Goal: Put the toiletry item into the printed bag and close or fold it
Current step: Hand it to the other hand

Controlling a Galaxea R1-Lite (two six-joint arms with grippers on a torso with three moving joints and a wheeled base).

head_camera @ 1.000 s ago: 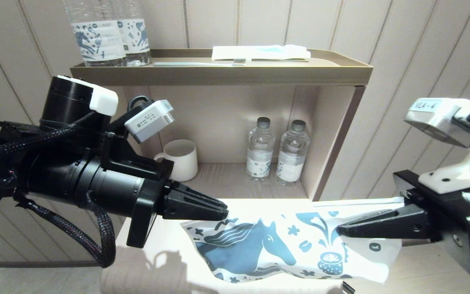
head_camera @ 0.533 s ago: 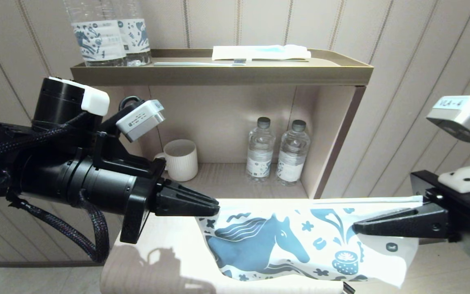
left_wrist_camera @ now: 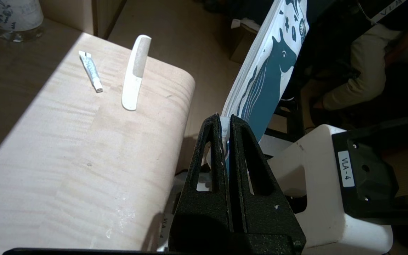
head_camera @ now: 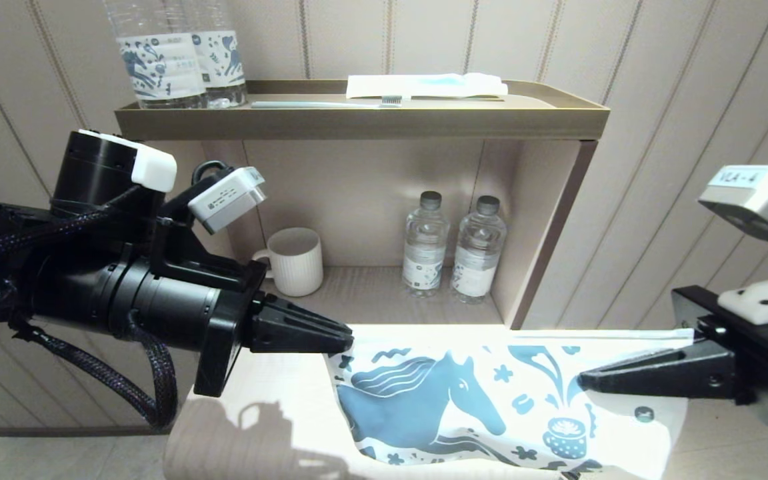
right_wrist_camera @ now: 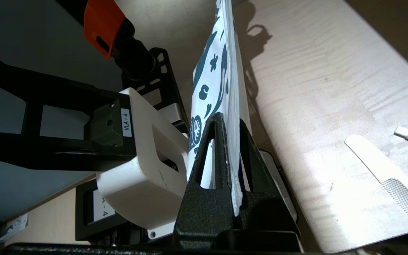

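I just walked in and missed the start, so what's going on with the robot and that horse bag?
The robot is holding the printed bag up between both arms, above the wooden counter. The left gripper is shut on one top corner and the right gripper is shut on the other, so the bag hangs stretched between them. The toiletry item, a flat white comb, is not in the bag yet; it lies on the counter beside a small tube.
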